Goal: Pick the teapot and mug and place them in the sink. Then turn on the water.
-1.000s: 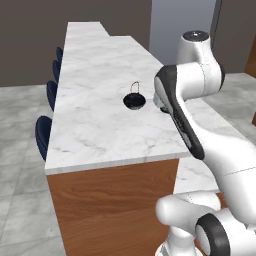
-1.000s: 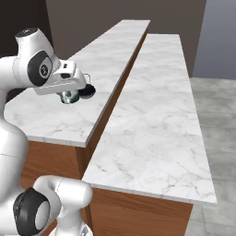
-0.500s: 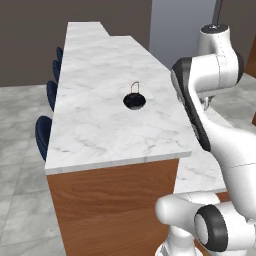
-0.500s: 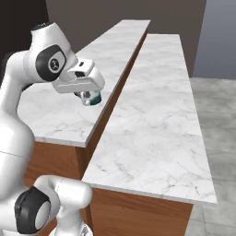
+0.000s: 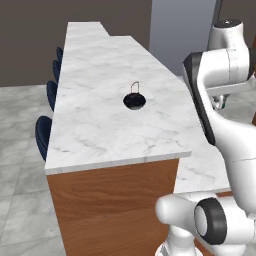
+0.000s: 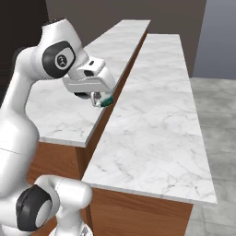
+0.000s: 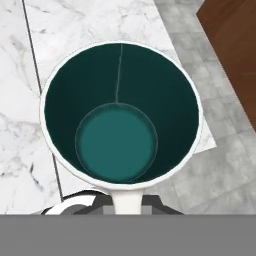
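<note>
Hanging over the gap between the two marble tabletops [image 6: 152, 115], the mug [image 7: 121, 112] sits close to an edge, bare stone on one side and floor tiles on the other. The arm is raised and bent, jaws [image 6: 102, 99] nearly closed on the mug's handle.

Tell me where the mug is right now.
The mug is held in the gripper, lifted above the gap between the two marble counters in the right base view.
</note>
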Controlling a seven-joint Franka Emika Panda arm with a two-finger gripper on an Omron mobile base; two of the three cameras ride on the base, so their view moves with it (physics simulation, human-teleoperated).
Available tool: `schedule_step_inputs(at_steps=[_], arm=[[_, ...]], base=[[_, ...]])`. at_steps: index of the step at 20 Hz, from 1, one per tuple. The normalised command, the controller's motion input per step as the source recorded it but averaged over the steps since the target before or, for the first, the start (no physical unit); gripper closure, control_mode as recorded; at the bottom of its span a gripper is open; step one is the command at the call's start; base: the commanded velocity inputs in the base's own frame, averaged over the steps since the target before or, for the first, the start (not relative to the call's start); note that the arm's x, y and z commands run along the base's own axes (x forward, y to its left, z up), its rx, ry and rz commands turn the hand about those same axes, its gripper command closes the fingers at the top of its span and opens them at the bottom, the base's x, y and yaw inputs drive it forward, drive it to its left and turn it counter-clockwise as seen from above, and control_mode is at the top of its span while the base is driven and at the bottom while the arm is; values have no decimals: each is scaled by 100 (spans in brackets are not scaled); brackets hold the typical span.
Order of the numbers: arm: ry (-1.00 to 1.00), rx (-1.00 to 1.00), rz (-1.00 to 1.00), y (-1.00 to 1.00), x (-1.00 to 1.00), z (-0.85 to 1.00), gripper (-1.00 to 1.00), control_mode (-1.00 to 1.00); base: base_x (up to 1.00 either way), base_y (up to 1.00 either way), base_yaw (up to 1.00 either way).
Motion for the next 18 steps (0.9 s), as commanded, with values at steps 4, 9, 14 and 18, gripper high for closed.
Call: schedule_step_inputs(at_steps=[4,9,14,18], arm=[[0,12,-5,-34,0,-3,100,-100],[0,4,-2,-22,-1,-4,100,-100],[-2,-1,-3,0,-15,-16,100,-100],[-3,-5,-1,0,-6,-13,100,100]], base=[[0,0,0],[0,0,0],[0,0,0],[-10,0,-1]])
